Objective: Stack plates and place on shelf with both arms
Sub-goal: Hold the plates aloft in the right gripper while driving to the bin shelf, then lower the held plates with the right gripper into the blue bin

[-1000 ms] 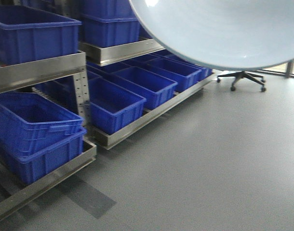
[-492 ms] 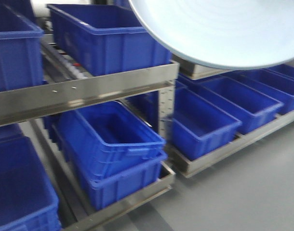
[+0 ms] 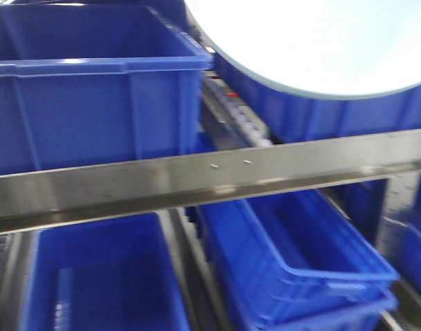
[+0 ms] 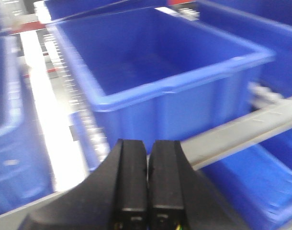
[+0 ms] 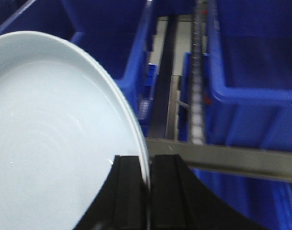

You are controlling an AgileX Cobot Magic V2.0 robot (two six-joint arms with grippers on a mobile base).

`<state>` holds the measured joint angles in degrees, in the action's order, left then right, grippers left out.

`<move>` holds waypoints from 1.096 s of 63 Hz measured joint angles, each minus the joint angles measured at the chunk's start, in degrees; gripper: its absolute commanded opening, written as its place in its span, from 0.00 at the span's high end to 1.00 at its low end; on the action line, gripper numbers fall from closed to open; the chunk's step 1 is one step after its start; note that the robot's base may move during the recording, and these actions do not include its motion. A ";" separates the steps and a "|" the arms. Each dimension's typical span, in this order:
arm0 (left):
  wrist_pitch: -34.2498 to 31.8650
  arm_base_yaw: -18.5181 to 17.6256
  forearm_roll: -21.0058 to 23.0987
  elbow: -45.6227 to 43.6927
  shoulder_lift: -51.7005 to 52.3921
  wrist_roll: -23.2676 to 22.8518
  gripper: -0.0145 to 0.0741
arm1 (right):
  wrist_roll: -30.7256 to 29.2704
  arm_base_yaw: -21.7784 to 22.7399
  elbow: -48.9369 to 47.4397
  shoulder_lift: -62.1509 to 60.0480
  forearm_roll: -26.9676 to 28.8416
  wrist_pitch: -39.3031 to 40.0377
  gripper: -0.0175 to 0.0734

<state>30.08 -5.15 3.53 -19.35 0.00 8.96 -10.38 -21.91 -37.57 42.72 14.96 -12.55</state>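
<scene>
My right gripper (image 5: 150, 167) pinches the rim of a white plate (image 5: 55, 143). I judge this edge grip leaves the underside free for setting down. I cannot tell whether a second plate lies with it. My left gripper (image 4: 147, 151) is pressed together and holds nothing. The plate rides high above the steel shelf (image 3: 210, 176), whose front band runs between blue crates (image 3: 93, 83). Placement is not yet done.

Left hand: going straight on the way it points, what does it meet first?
Probably the near wall of the blue crate ahead of the left hand, just above the shelf edge; blur leaves depth unclear.
</scene>
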 measured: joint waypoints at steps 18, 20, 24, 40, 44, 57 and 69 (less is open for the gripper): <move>0.00 0.00 0.00 0.00 0.00 0.00 0.74 | 0.00 0.00 0.00 0.00 0.00 0.00 0.74; 0.00 0.00 0.00 0.00 0.00 0.00 0.74 | 0.00 0.00 0.00 0.00 0.00 0.00 0.74; 0.00 0.00 0.00 0.00 0.00 0.00 0.74 | 0.00 0.00 0.00 0.00 0.00 0.00 0.74; 0.00 0.00 0.00 0.00 0.00 0.00 0.74 | 0.00 0.00 0.00 0.00 0.00 0.00 0.74; 0.00 0.00 0.00 0.00 0.00 0.00 0.74 | 0.00 0.00 0.00 0.00 0.00 0.00 0.74; 0.00 0.00 0.00 0.00 0.00 0.00 0.74 | 0.00 0.00 0.00 0.00 0.00 0.00 0.74; 0.00 0.00 0.00 0.00 0.00 0.00 0.74 | 0.00 0.00 0.00 0.00 0.00 0.00 0.74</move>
<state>30.08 -5.15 3.53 -19.35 0.00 8.96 -10.38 -21.91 -37.57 42.72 14.96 -12.55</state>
